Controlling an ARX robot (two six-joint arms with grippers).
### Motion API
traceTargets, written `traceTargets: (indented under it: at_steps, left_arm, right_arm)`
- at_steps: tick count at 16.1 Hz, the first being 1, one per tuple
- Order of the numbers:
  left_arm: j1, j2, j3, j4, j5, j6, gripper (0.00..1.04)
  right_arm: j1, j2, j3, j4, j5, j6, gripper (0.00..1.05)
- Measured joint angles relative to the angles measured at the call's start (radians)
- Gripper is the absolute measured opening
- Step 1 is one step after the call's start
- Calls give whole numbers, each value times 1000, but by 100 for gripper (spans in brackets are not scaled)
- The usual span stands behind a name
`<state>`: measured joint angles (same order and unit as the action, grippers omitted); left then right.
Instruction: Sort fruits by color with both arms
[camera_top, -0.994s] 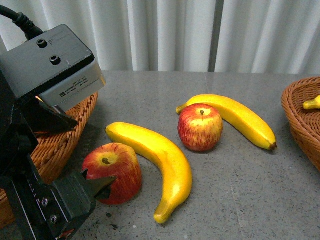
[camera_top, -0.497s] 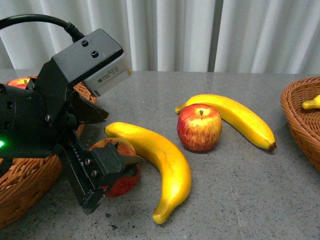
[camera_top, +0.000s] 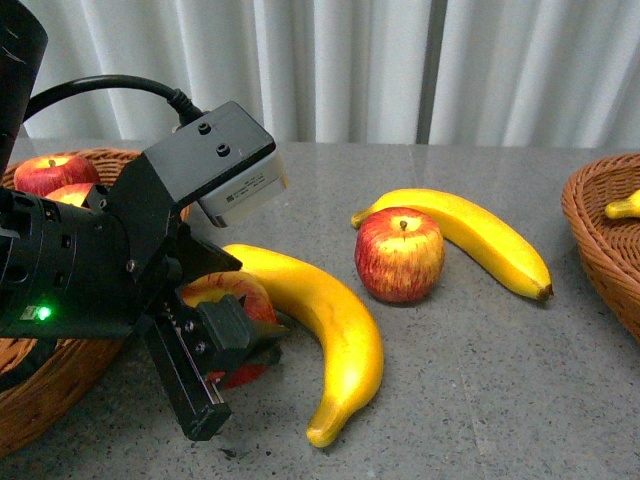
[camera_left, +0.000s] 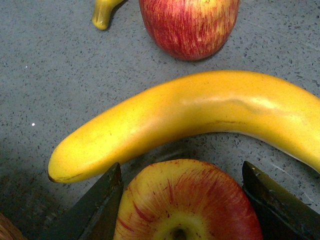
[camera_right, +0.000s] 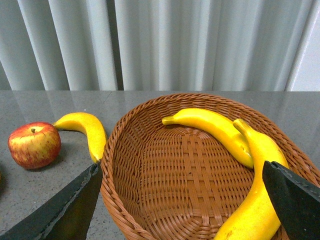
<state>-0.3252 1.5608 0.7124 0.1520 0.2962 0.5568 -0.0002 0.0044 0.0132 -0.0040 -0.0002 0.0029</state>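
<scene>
Left pincer (camera_top: 255, 300): jaws apart, straddling the near apple (camera_left: 187, 205), one finger on each flank. Whether the pads touch the skin yet, cannot tell.

- Left edge of worktop (camera_top: 480, 400): wicker basket (camera_top: 50, 395), two red apples (camera_top: 50, 172) already in it.
- Near apple lies on the worktop just beside that basket, toward the front-left corner. Near banana (camera_top: 330, 320) curves close round its far side, touching or nearly so.
- Middle: second apple (camera_top: 400, 255) with a second banana (camera_top: 480, 235) bent behind it.
- Right edge: another basket (camera_top: 600, 230) holding two bananas (camera_right: 215, 127).
- Right pincer (camera_right: 181, 170): spread wide, hanging over that basket, holding nothing.

Step in hand, as I judge it: grasp the near apple for the left basket.

To do it well:
- Close across the widest part, fingers level. The skin looks glossy and the shape round, so a high or off-centre pinch could squirt it out.
- Keep the far finger clear of the near banana, or it may be dragged along.
- Lift straight up before swinging left over the basket rim.
</scene>
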Motion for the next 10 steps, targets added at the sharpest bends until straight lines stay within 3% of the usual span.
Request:
traceTargets:
  at_steps: [7, 10]
  left_arm:
    - [-9, -45, 0, 59, -42, -35, 61]
    - [26, -197, 26, 189, -222, -200, 60]
  right_arm:
    - [0, 0, 0, 0, 0, 0, 98]
    - [0, 0, 0, 0, 0, 0, 98]
